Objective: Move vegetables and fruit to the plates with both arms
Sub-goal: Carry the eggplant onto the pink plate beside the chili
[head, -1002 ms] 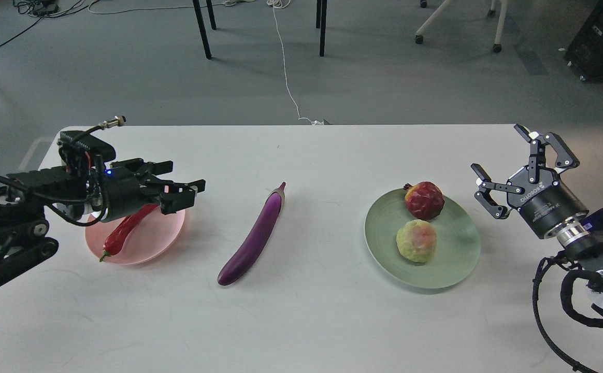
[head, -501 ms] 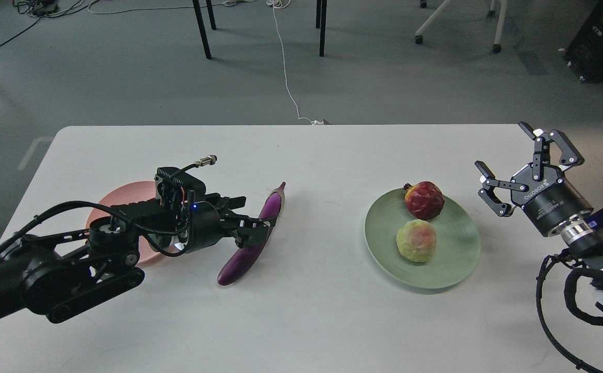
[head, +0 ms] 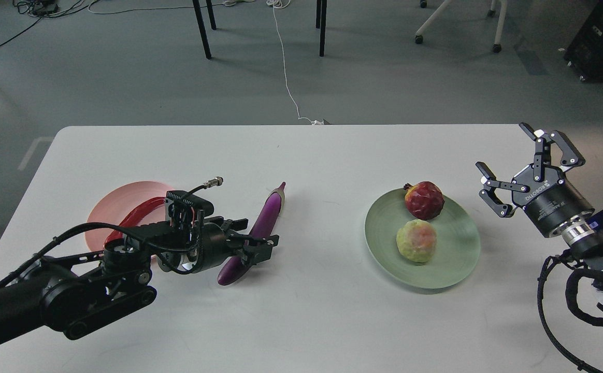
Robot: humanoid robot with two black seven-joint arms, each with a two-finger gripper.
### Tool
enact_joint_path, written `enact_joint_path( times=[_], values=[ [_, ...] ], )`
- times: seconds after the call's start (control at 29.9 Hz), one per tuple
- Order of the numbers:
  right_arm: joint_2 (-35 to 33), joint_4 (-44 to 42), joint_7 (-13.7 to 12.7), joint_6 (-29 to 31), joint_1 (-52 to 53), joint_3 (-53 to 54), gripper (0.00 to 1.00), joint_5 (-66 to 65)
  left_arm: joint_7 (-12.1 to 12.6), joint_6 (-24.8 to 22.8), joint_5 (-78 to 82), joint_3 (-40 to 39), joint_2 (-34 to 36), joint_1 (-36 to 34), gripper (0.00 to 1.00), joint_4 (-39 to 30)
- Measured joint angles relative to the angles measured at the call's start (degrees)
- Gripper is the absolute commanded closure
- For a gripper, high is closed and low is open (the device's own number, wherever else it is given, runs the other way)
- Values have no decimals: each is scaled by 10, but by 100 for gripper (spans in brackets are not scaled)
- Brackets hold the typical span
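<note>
The purple eggplant (head: 265,223) lies slanted on the white table (head: 301,311), stem end far. My left gripper (head: 252,239) is open, its fingers straddling the eggplant's lower half. The red chili pepper (head: 138,212) lies on the pink plate (head: 110,207), both partly hidden by my left arm. The dark red pomegranate (head: 425,200) and the bumpy yellow-green fruit (head: 416,240) sit on the mint green plate (head: 451,259). My right gripper (head: 514,166) is open and empty, held above the table to the right of the green plate.
The table's far edge (head: 291,126) runs behind everything. Beyond it are grey floor, chair legs (head: 203,31) and a white cable (head: 286,72). Bare table surface lies between the eggplant and the green plate.
My left arm has swung from above the pink plate to the eggplant and lowered, its open fingers now around the eggplant. The chili stays on the pink plate. The right arm barely shifted.
</note>
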Motion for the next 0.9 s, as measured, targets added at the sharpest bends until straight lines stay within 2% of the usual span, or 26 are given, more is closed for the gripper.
enact_joint_path(
  times=[0.07, 0.1, 0.13, 0.33, 0.47, 0.6, 0.73, 0.9],
  values=[
    [0, 0, 0, 0, 0, 0, 2, 0, 2, -1, -1, 0, 0, 1, 67, 0],
    [0, 0, 0, 0, 0, 0, 2, 0, 4, -2, -1, 0, 0, 1, 80, 0],
    [0, 0, 0, 0, 0, 0, 2, 0, 7, -2, -1, 0, 0, 1, 82, 0],
    [0, 0, 0, 0, 0, 0, 2, -1, 34, 0, -2, -7, 8, 1, 84, -5],
    [0, 0, 0, 0, 0, 0, 2, 0, 37, 0, -3, -10, 34, 0, 84, -18],
    [0, 0, 0, 0, 0, 5, 2, 0, 35, -1, -12, -20, 93, -2, 84, -69],
    [0, 0, 0, -1, 1, 6, 2, 0, 24, -5, -24, -33, 189, -3, 83, -121],
    [5, -1, 0, -1, 5, 4, 2, -1, -20, -3, -28, -28, 288, 5, 79, -131]
  ],
)
